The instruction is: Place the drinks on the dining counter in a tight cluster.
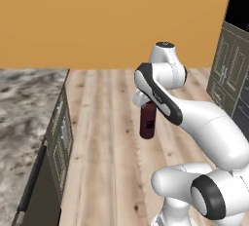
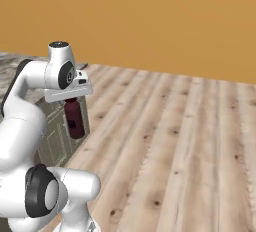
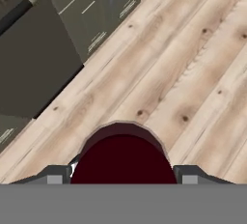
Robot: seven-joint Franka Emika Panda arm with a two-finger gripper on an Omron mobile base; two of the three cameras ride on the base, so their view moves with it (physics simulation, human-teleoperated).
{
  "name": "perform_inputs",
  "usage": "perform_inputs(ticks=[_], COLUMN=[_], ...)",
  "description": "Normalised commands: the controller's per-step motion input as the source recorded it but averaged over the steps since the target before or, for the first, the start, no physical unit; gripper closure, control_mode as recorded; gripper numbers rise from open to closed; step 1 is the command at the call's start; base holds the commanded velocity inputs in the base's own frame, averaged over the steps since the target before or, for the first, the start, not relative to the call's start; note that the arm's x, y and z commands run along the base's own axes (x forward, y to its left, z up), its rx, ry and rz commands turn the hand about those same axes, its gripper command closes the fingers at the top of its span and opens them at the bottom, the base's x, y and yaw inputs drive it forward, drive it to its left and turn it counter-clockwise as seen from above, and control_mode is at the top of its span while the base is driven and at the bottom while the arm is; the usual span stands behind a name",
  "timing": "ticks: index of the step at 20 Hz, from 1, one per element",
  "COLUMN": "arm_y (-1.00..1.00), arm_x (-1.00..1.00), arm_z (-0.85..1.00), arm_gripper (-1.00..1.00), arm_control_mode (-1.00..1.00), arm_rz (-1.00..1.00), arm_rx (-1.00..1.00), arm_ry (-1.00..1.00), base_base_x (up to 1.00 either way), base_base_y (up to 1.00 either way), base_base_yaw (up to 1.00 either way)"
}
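Note:
A squat maroon bottle (image 1: pixel 148 122) (image 2: pixel 75 120), one of the drinks, hangs upright in the air over the wooden floor. My gripper (image 1: pixel 147 105) (image 2: pixel 72 101) is shut on its top from above. In the hand view the bottle's dark red cap (image 3: pixel 123 155) sits between the two fingertips (image 3: pixel 54 175). To the left of the arm, a short way from the bottle, stands a counter with a grey-brown marbled top (image 1: pixel 22 118), a panelled grey side (image 1: pixel 61 137) (image 2: pixel 60 136) and a dark dishwasher front (image 3: pixel 34 68). I cannot tell whether it is the dining counter.
Pale wooden floor (image 2: pixel 175 141) stretches ahead and to the right. An orange wall (image 1: pixel 112 20) closes the back. A tall dark cabinet unit (image 1: pixel 233 69) stands at the far right of the left base view.

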Motion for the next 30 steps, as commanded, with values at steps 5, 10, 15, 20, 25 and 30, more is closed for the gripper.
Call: perform_inputs(ticks=[5,10,15,20,25,30], arm_y=[0.0,0.0,0.0,0.0,0.0,0.0], arm_x=[0.0,0.0,0.0,0.0,0.0,0.0], arm_z=[0.0,0.0,0.0,0.0,0.0,0.0], arm_gripper=[1.0,1.0,1.0,1.0,1.0,1.0], arm_control_mode=[1.0,1.0,1.0,1.0,1.0,1.0], arm_rz=[0.0,0.0,0.0,0.0,0.0,0.0], arm_rx=[0.0,0.0,0.0,0.0,0.0,0.0], arm_ry=[0.0,0.0,0.0,0.0,0.0,0.0], base_base_x=[0.86,0.89,0.92,0.92,0.92,0.91], base_base_y=[-0.17,-0.15,-0.09,-0.01,0.0,0.0], base_base_yaw=[0.0,0.0,0.02,0.02,0.01,0.02])
